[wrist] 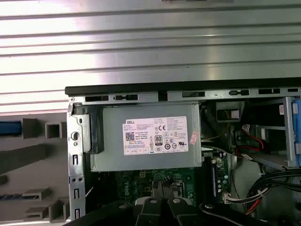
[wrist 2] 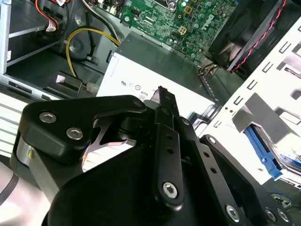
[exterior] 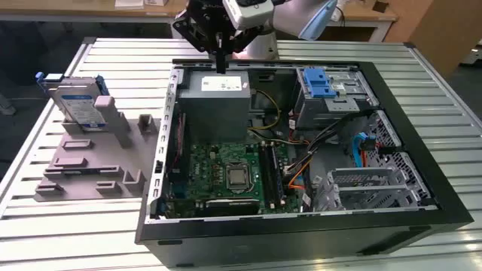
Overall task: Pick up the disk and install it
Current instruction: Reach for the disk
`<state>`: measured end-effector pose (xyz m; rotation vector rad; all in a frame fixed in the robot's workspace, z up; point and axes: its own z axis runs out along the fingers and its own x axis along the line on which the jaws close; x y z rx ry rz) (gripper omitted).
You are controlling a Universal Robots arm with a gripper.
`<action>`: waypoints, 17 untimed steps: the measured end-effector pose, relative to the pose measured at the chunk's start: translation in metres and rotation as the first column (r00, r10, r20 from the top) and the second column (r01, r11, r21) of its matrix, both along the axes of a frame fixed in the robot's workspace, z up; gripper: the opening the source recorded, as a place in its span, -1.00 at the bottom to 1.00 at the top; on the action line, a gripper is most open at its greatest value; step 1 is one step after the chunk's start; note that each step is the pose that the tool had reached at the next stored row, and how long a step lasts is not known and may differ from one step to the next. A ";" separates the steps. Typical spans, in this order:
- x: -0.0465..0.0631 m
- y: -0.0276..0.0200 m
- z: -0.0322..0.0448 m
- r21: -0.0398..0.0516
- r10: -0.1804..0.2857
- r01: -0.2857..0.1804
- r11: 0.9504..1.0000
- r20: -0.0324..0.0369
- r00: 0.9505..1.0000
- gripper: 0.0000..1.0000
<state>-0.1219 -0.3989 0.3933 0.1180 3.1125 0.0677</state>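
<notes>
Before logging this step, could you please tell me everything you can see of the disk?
The disk is a flat silver-grey rectangle with a blue-and-white label and blue plastic edging. It stands upright on edge in a grey fixture, to the exterior view's left of the open computer case. Only the fixture touches it.

Arm [exterior: 301, 17] angled downward, fingers [exterior: 220, 61] closed together, empty

open computer case [exterior: 301, 237] on slatted table [exterior: 75, 226] | power supply [exterior: 218, 99], motherboard [exterior: 222, 164] inside | grey fixture [exterior: 83, 164] beside case
</notes>
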 end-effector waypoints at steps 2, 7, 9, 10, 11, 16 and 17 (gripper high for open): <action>0.000 0.0000 0.0000 0.000 0.000 0.000 1.000 0.000 1.000 -0.79; -0.002 0.0000 0.0000 0.000 0.000 0.000 1.000 0.000 1.000 -0.79; -0.003 0.0000 0.0000 0.000 0.000 0.000 1.000 0.000 1.000 -0.79; -0.003 0.0000 0.0000 0.000 0.000 0.000 1.000 0.000 1.000 -0.79; -0.003 0.0000 0.0000 0.000 0.000 0.000 1.000 0.000 1.000 -0.79; -0.004 0.0000 0.0000 0.000 0.000 0.000 1.000 0.000 1.000 -0.79; -0.005 0.0000 0.0000 0.000 0.000 0.000 1.000 0.000 1.000 -0.79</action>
